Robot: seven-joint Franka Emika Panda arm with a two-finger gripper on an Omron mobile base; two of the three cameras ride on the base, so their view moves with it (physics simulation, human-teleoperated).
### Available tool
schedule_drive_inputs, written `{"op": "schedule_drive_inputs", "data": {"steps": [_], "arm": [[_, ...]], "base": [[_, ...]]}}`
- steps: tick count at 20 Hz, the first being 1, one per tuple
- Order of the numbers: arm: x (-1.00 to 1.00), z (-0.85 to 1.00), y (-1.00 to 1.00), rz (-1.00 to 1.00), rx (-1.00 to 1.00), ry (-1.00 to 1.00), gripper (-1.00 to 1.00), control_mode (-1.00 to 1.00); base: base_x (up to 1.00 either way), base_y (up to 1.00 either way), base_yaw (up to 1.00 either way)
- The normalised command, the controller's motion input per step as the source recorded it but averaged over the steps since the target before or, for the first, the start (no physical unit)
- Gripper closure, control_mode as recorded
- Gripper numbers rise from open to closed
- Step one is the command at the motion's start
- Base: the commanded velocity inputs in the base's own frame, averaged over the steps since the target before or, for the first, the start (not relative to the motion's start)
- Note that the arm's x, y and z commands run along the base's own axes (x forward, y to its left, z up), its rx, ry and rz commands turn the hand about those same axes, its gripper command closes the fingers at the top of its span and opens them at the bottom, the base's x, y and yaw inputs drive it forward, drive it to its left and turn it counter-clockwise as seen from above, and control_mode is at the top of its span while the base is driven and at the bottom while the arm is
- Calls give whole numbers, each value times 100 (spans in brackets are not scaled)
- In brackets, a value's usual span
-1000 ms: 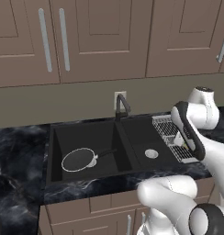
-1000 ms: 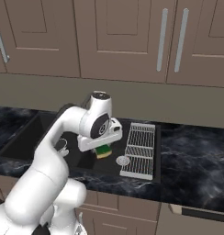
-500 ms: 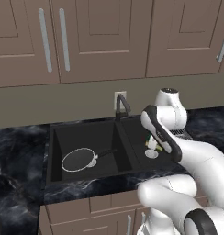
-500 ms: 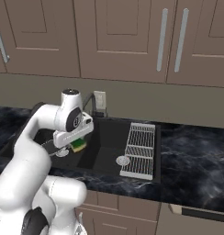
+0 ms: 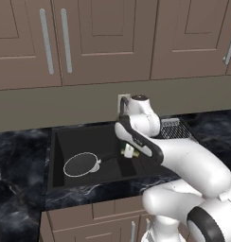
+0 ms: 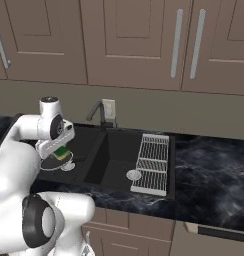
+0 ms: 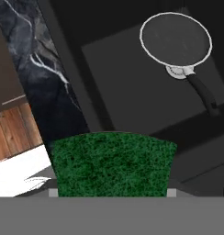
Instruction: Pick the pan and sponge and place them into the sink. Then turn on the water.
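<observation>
Gripper point(image 5: 128, 151) closed on the sponge point(image 7: 113, 163), held above the left bowl of the sink point(image 5: 60, 137), near the divider. Pan point(image 5: 81, 164) already lies in that bowl, over its drain, handle toward the divider. Step in hand, by judgement: sponge placement. Next move calls for lowering and release, then the faucet point(image 6: 96, 111)

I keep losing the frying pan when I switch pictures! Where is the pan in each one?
Left base view: the pan lies in the sink's left bowl, at centre-left, handle toward the arm.
Right base view: just a bit of its rim peeks out below the gripper, at left.
Hand view: upper right, above the green sponge.
Shared landmark: the silver drain under the pan.
</observation>
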Motion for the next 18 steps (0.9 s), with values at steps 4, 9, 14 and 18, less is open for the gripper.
{"op": "schedule_drive_inputs", "data": {"steps": [4, 9, 14, 18], "arm": [[35, -30, 100, 12, 0, 0, 100, -100], [54, -29, 96, 9, 0, 0, 100, -100], [68, -38, 65, 3, 0, 0, 100, -100], [60, -48, 29, 0, 0, 0, 100, -100]], "base": [[0, 0, 0], [0, 0, 0], [0, 0, 0], [0, 0, 0]]}}
